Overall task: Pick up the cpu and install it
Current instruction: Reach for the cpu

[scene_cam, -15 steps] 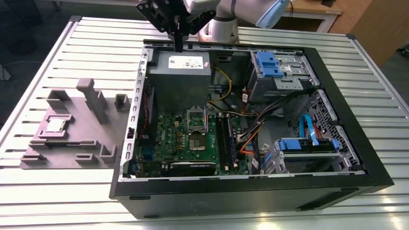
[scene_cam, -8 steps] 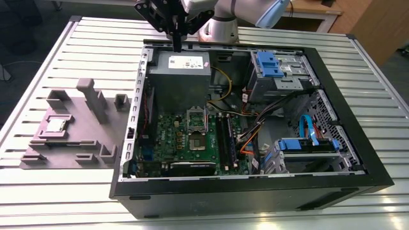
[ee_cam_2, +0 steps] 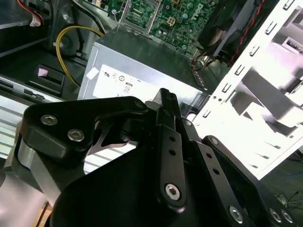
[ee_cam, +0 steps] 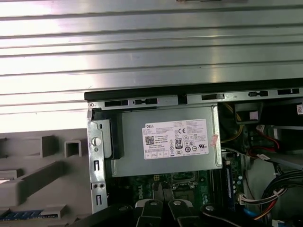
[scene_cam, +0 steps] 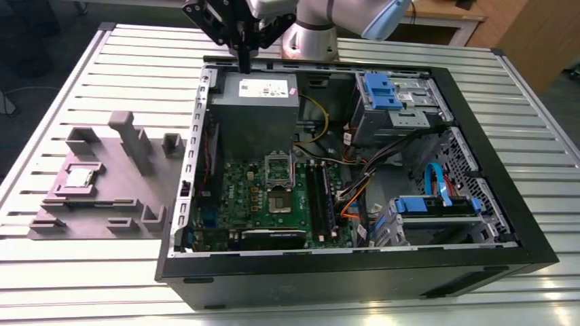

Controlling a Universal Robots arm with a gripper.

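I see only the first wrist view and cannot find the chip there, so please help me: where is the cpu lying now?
Observer: In the exterior view the cpu lies flat in the grey holder, outside the computer case, toward the exterior view's left.
Operator: Is the socket free?
Observer: The socket looks empty, and its metal frame seems swung open.
Operator: Where is the hand?
Observer: The hand hangs above the grey box, near the case's far edge, well apart from the cpu.
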